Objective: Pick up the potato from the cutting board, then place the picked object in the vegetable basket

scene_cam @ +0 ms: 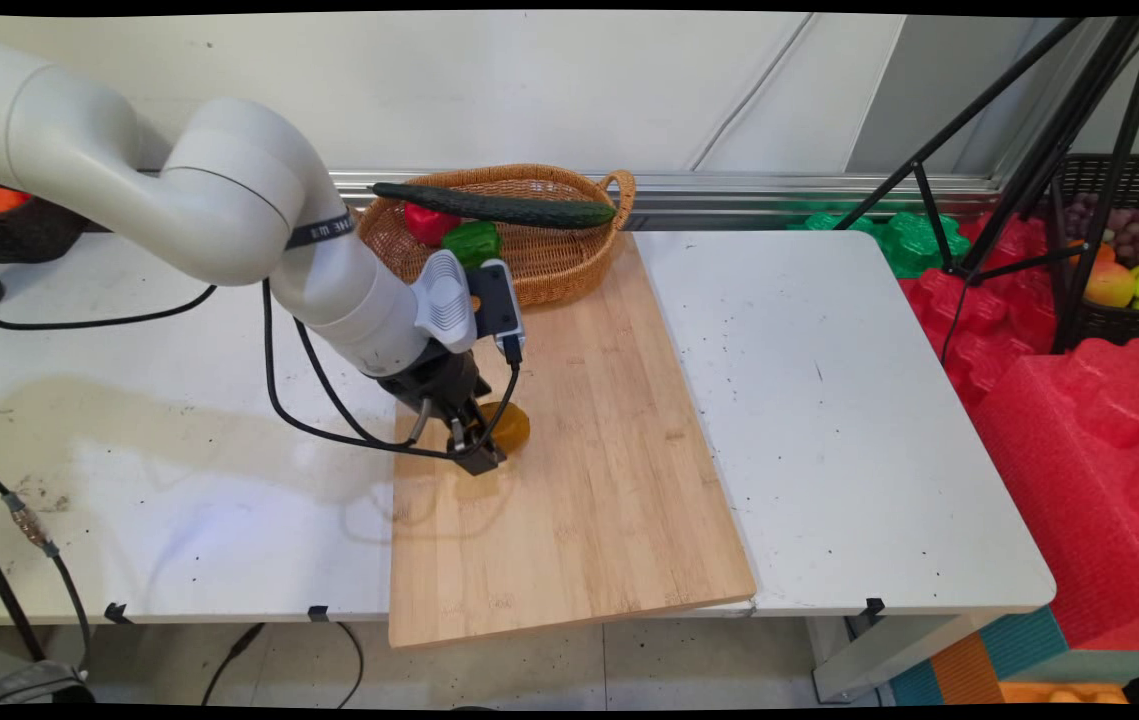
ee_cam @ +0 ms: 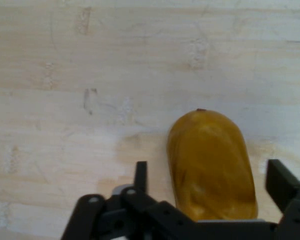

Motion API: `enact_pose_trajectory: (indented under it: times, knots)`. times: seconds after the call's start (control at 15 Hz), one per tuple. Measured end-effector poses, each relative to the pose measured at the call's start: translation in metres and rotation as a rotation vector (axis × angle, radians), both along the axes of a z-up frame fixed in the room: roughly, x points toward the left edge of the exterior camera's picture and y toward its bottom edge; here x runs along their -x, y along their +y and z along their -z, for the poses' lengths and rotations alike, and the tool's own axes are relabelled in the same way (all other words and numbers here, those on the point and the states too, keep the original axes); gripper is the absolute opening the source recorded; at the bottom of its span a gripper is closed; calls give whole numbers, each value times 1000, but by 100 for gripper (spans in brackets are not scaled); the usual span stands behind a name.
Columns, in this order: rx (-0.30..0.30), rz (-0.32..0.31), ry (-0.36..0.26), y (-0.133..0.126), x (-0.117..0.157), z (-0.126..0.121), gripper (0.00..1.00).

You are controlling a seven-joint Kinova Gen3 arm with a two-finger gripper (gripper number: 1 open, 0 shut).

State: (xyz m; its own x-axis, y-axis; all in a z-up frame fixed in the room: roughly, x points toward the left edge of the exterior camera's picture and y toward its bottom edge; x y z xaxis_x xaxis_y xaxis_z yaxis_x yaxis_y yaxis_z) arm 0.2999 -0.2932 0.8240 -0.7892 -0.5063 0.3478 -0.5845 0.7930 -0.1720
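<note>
A smooth yellow-brown fruit (scene_cam: 515, 424) lies on the wooden cutting board (scene_cam: 589, 480), left of its middle. My gripper (scene_cam: 480, 452) is down at the board with the fruit between its fingers. In the hand view the fruit (ee_cam: 210, 162) sits between the two black fingertips (ee_cam: 141, 172), with a small gap on each side. The gripper (ee_cam: 210, 177) is open and holds nothing. At the board's far end stands a wicker basket (scene_cam: 569, 272) with a long cucumber (scene_cam: 499, 207) across its rim, and a red pepper (scene_cam: 429, 222) and a green pepper (scene_cam: 472, 241) inside.
A black tripod (scene_cam: 1029, 160) stands right of the table, over red foam pieces (scene_cam: 1079, 420) and a dark crate of fruit (scene_cam: 1129, 260). A dark basket (scene_cam: 14, 225) sits at the far left. Black cables (scene_cam: 329, 400) hang from the arm over the white table (scene_cam: 829, 420).
</note>
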Motion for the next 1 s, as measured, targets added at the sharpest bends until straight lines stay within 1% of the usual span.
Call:
enact_pose_trajectory:
  times: [0.07, 0.4, 0.53, 0.67, 0.73, 0.87, 1.0]
  knots:
    - [-1, 2, -3, 0, 1, 1, 0]
    - [4, 11, -3, 4, 3, 0, 0]
    - [18, 6, 10, 7, 2, -10, 0]
    - [43, -5, 33, 10, 0, -25, 0]
    - [57, -9, 46, 4, -2, -33, 0]
    - [87, -22, 74, 5, -5, -51, 0]
    - [140, -44, 119, 3, -10, -79, 0]
